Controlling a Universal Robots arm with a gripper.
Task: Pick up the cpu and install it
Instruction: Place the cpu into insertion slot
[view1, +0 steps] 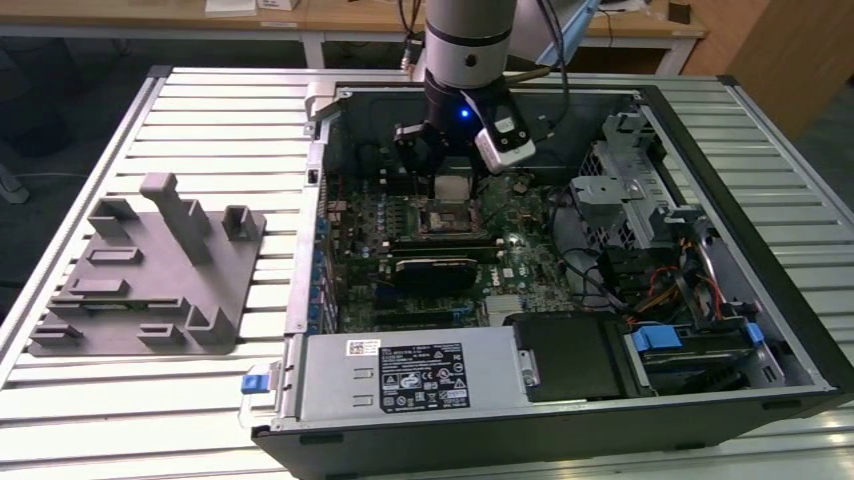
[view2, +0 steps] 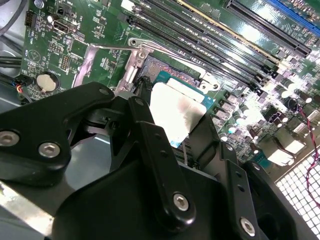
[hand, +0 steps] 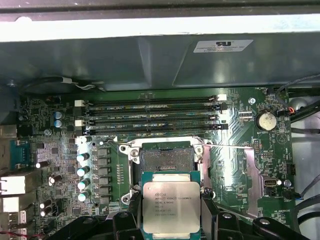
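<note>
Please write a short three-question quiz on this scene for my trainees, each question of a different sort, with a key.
1. True or false: the processor chip is seated in the socket.
2. What is the gripper holding? A a screwdriver; B the processor chip; C a fan.
3. Fill in: in the exterior view, the grey fixture lies on the table to the computer case's ____ side.

Key
1. False. The chip is clamped between the fingers, just short of the empty socket.
2. B
3. The exterior view's left.
</note>
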